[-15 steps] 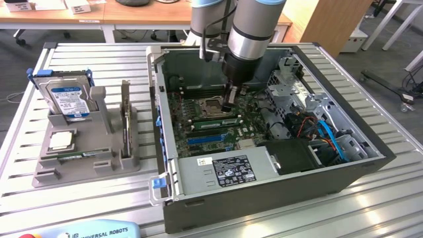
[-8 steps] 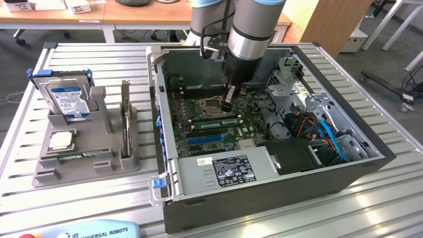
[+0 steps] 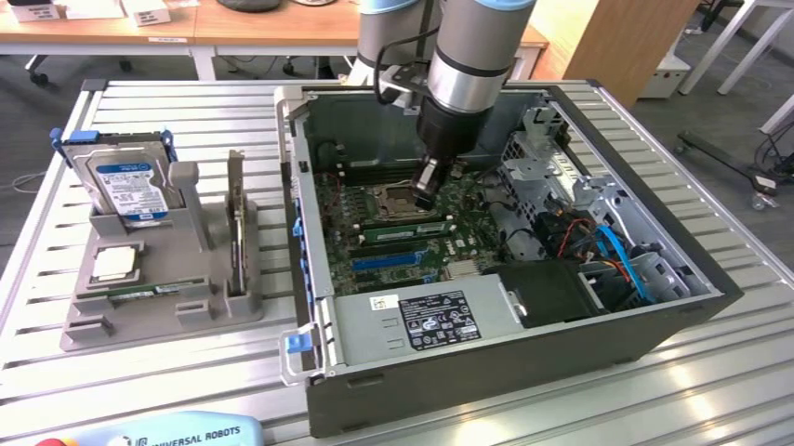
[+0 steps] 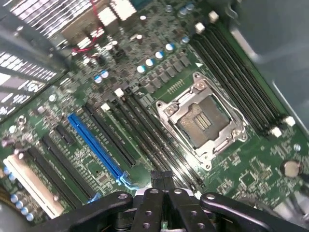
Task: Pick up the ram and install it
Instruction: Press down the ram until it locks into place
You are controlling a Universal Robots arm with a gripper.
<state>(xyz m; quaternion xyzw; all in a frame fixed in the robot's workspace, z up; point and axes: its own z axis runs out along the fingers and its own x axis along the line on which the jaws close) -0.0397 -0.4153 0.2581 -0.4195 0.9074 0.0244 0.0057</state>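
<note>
The ram (image 3: 137,295) looks like the long narrow green stick lying flat in the front slot of the grey holder (image 3: 87,327) at the exterior view's left. My gripper (image 3: 429,197) hangs inside the open computer case (image 3: 522,358), low over the motherboard (image 4: 227,179). Its black fingers are pressed together with nothing between them. In the wrist view the gripper (image 4: 161,175) is just over the long black memory slots (image 4: 145,125), next to the open processor socket (image 4: 203,121). From the exterior view, long green strips (image 3: 397,229) lie along the slots below the socket.
The holder also carries a blue-labelled hard drive (image 3: 125,186), a square silver processor (image 3: 114,264) and an upright card (image 3: 236,223). Inside the case are a power supply (image 3: 422,321), a black fan housing (image 3: 559,288), blue cables (image 3: 620,255) and a blue expansion slot (image 4: 96,145).
</note>
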